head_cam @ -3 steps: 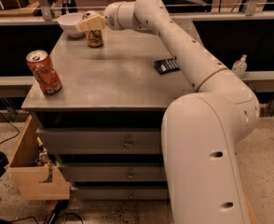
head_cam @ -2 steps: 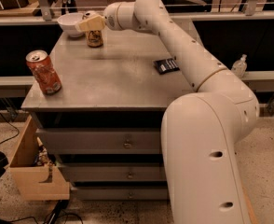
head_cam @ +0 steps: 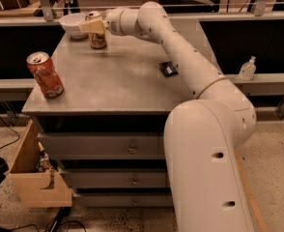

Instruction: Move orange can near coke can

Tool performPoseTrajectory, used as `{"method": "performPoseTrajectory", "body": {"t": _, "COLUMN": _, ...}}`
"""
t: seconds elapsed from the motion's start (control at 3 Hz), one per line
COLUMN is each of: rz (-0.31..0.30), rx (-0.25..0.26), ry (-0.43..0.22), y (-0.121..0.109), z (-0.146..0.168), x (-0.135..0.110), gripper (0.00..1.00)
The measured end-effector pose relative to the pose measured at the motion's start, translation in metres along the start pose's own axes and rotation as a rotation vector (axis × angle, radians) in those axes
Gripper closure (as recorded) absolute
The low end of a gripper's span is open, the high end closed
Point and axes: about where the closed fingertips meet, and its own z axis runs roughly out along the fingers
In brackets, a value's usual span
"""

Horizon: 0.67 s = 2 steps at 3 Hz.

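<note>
this looks like a robot lab or test area in an office building: a grey metal drawer cabinet serves as the workbench, on a speckled floor with loose cables and an open wooden box beside it. behind it run long ledges with metal posts, and a clear pump bottle stands on the right one. a white robot arm reaches across the top, its gripper at the far left corner over the orange can, beside a white bowl.
</note>
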Motion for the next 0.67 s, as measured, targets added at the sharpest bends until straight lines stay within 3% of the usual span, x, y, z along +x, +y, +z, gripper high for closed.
{"method": "performPoseTrajectory", "body": {"t": 0.67, "rz": 0.002, "rx": -0.009, "ry": 0.003, "y": 0.005, "z": 0.0056, "x": 0.0023, "gripper": 0.72}}
